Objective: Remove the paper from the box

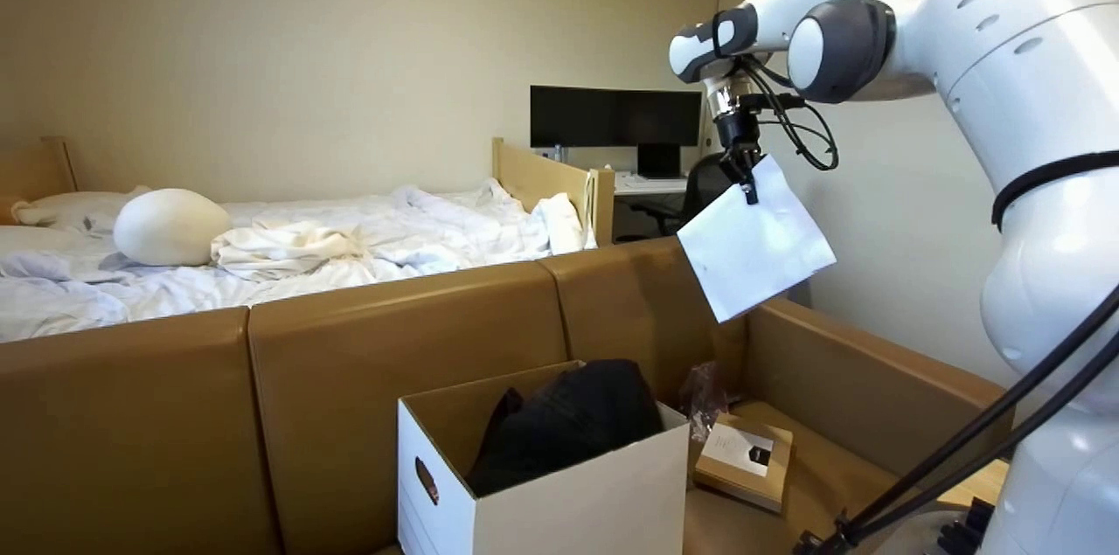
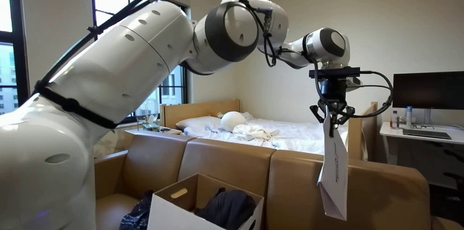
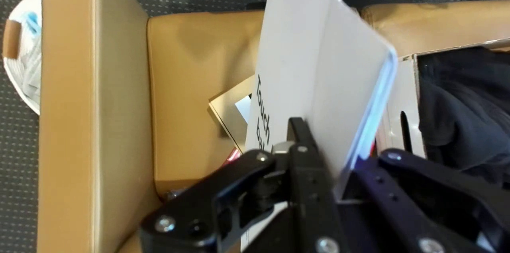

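The paper (image 1: 756,240) is a white sheet that hangs tilted in the air in both exterior views (image 2: 335,172). It looks folded or creased, with dark print on one face. My gripper (image 1: 749,183) is shut on its upper edge, also in an exterior view (image 2: 331,128). In the wrist view the paper (image 3: 295,46) runs up between the fingers of the gripper (image 3: 324,145); one fingertip is hidden behind it. The white box (image 1: 577,498) stands on the sofa, open at the top, also in an exterior view (image 2: 177,215). The paper is outside the box, higher and to one side.
Black cloth (image 1: 594,415) fills the box. A tan package (image 1: 743,468) with a white label and clear plastic wrap (image 1: 702,389) lie beside it on the brown sofa (image 1: 402,336). The sofa armrest (image 3: 67,109) stands near. Behind are a bed (image 1: 420,223) and a desk with a monitor (image 2: 427,90).
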Available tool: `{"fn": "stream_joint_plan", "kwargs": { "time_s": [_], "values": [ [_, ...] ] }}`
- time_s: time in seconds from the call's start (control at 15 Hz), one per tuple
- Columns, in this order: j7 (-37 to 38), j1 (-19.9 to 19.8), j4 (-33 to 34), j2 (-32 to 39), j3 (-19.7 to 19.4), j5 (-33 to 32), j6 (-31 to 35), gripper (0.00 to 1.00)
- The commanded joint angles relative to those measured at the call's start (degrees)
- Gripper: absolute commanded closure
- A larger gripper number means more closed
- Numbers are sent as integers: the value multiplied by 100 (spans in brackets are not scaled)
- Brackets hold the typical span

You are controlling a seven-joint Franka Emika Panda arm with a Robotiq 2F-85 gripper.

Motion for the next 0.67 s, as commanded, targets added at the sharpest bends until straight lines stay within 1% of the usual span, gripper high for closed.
{"fn": "stream_joint_plan", "kwargs": {
  "time_s": [0.0,0.07,0.13,0.53,0.6],
  "values": [
    [477,-36,610,359,-134,-247,-635,96],
    [541,61,494,294,-245,-246,-693,96],
    [305,-14,329,321,-148,-136,-409,93],
    [418,34,438,338,-216,-150,-544,93],
    [418,33,438,338,-220,-150,-544,97]
  ]
}}
